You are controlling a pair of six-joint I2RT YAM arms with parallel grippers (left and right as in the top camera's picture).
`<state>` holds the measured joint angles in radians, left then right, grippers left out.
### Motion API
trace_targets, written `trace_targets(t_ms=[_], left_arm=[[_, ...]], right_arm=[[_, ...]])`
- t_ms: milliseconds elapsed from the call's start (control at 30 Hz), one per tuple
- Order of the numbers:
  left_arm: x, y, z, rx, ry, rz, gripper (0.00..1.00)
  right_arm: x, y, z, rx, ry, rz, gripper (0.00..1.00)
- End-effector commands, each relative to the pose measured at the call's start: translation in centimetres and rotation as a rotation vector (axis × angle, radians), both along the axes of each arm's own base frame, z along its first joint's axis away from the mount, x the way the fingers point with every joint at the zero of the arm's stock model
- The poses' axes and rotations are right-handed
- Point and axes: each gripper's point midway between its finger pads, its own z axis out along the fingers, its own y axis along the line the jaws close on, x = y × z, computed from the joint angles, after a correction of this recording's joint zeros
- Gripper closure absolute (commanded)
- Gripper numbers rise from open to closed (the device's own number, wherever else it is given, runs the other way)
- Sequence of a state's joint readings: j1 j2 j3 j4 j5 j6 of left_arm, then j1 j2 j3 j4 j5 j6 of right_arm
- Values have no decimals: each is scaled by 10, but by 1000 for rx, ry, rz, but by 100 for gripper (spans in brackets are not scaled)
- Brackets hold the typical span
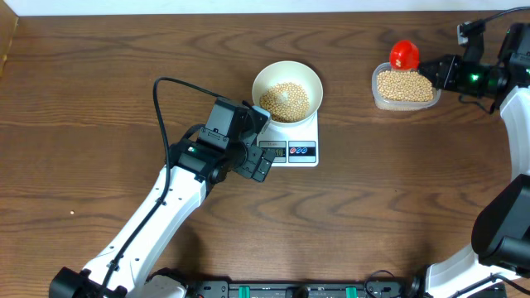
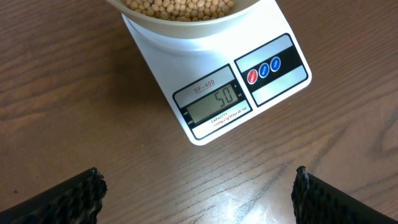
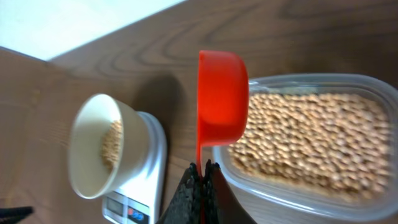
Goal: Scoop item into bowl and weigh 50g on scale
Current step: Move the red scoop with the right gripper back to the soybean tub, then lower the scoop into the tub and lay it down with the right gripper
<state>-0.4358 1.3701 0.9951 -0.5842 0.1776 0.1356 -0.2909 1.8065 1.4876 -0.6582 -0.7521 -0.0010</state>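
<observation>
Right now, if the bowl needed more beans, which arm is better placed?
Right. The right gripper is shut on the red scoop at the bean container; the left gripper hangs open and empty by the scale.

Looks like a robotics lab: a wood-grain table (image 1: 373, 207), a cabled robot arm (image 1: 166, 207), a digital scale (image 2: 217, 81) just ahead of the left tool (image 2: 199, 190).

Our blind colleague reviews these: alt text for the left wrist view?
A white scale reads 50 on its display, with a white bowl of tan beans on it. The left gripper hangs open above the wooden table.
</observation>
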Motion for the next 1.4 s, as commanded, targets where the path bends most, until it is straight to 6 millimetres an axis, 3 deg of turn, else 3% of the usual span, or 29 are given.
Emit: trace_targets(t_ms=[0,500,667,1100,1233,1367], left_arm=[[2,0,2,9,-10,-10,2],[2,0,2,9,-10,-10,2],[2,0,2,9,-10,-10,2],[2,0,2,8,-11,-10,2],[2,0,2,8,-11,-10,2],[2,0,2,9,-10,-10,2]], right_arm=[[-4,-14,2,-143,-40,15,99],[-14,-56,-2,-566,-17,-21,99],[-18,-37,-7,-634,-16,80,99],[-19,-22,-13,-938,51,92,99],[-17,-10,-12,-870,43,68,99],[-16,5,-12,-665,21,81,99]])
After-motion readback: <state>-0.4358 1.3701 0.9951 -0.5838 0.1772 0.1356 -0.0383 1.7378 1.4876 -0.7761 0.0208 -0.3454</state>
